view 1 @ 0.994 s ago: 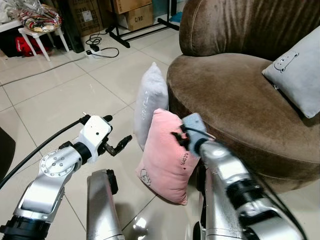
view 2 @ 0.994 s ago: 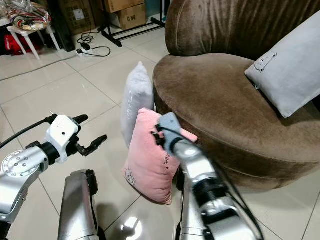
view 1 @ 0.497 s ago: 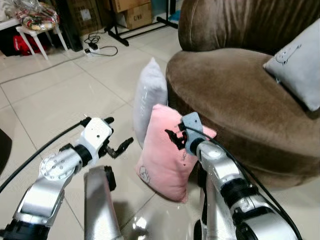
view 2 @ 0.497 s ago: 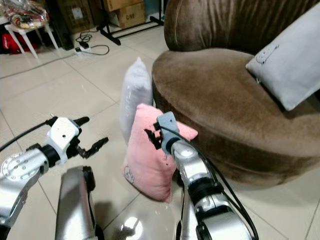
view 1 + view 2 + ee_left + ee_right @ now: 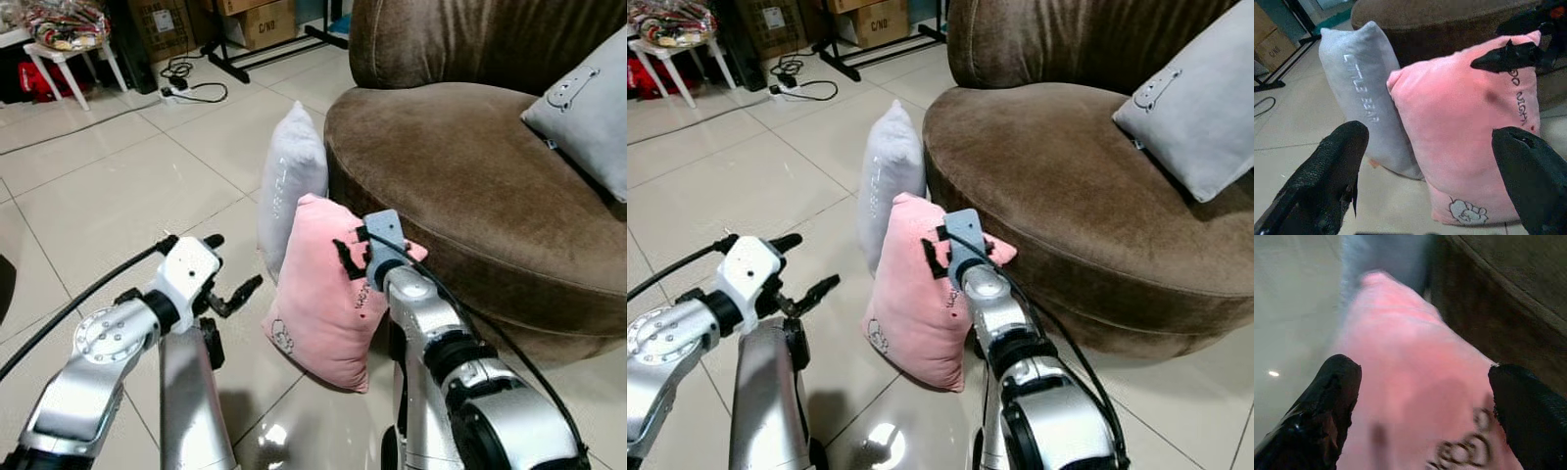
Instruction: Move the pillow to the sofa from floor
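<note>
Pink pillow stands on the floor, leaning on the brown sofa, grey pillow just behind it. Right tool spread at the pink pillow's top edge, contact unclear in blurry wrist view. Left tool spread, hanging left of the pillow, apart from it.
</note>
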